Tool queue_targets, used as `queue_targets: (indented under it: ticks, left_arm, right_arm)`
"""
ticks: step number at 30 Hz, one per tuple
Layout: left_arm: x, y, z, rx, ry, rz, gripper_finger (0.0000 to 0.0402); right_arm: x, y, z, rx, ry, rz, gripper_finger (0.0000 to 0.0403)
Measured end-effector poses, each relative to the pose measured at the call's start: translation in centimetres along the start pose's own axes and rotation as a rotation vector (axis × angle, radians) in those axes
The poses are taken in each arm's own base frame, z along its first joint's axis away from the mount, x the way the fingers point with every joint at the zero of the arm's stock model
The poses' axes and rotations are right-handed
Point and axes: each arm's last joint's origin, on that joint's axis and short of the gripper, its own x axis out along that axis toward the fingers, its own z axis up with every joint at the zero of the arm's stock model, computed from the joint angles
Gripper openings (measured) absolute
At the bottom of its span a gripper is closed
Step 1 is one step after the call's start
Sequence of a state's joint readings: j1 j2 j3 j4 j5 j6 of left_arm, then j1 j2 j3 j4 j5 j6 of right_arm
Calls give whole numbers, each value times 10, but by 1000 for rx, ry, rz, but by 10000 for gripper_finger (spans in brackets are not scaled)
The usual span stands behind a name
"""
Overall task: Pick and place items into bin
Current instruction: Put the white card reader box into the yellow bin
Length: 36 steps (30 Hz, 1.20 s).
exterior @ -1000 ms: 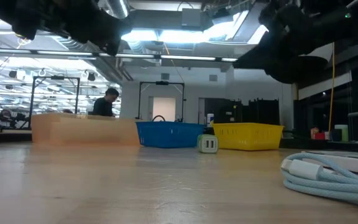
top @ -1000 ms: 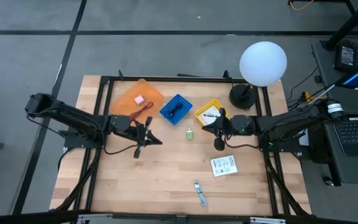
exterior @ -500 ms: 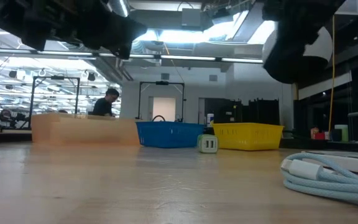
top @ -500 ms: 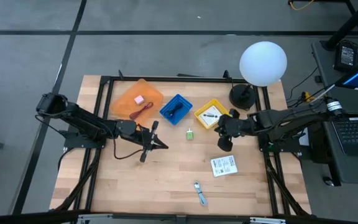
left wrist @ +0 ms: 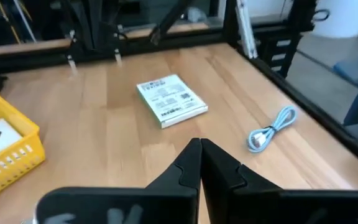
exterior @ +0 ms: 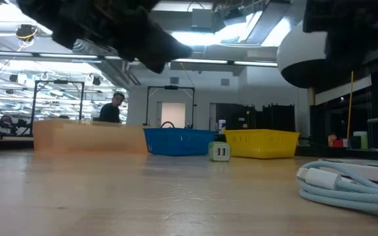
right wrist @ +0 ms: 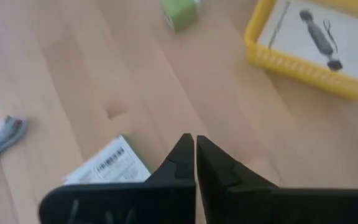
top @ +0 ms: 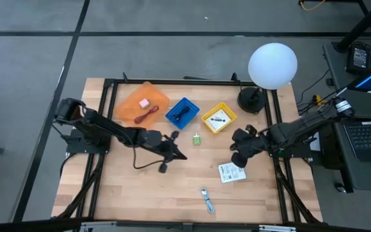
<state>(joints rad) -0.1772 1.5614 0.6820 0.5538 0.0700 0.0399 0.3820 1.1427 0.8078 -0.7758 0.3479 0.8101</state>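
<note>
Both grippers hang shut and empty above the table. My left gripper point(top: 180, 154) point(left wrist: 199, 148) hovers mid-table, on the near side of the tiny green piece point(top: 197, 138) point(exterior: 219, 152). My right gripper point(top: 236, 158) point(right wrist: 194, 144) hovers just on the far side of the white printed packet point(top: 232, 172) point(right wrist: 107, 165), which lies flat. The blue-silver cable point(top: 207, 200) point(left wrist: 271, 129) lies near the near edge. The orange bin point(top: 134, 106) holds the pink block point(top: 144, 102) and red cord point(top: 150, 114). The blue bin point(top: 190, 106) holds the black coiled cable point(top: 181, 113). A white card point(top: 218, 118) lies in the yellow bin point(top: 206, 116).
A white globe lamp point(top: 272, 64) on a black base point(top: 251, 100) stands at the far right corner. A black frame runs along the table's edges point(top: 108, 90). Bare wood lies between the bins and the near edge. A person point(exterior: 113, 108) shows far off in the room.
My left gripper has travelled from beside the orange bin toward the table's right and somewhat toward the near edge. My right gripper has drawn back from the yellow bin toward the near edge, ending beside the white packet. Nothing on the table has moved.
</note>
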Motion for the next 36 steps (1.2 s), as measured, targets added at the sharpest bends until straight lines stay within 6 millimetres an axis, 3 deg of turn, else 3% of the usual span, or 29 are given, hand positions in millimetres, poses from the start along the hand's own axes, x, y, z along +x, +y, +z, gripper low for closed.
queue_targets:
  ticks: [6,14,26,36]
  left_arm:
    - [27,-2,5,1,60,1,3]
    - [57,-8,8,41,129,-4,3]
    - [80,-8,0,35,157,7,3]
    - [84,-8,-8,7,179,9,3]
  right_arm:
    - [9,0,-25,75,55,-28,0]
    - [3,9,-44,120,121,5,0]
    - [20,25,-65,104,191,-75,0]
    - [34,34,-78,108,243,-131,0]
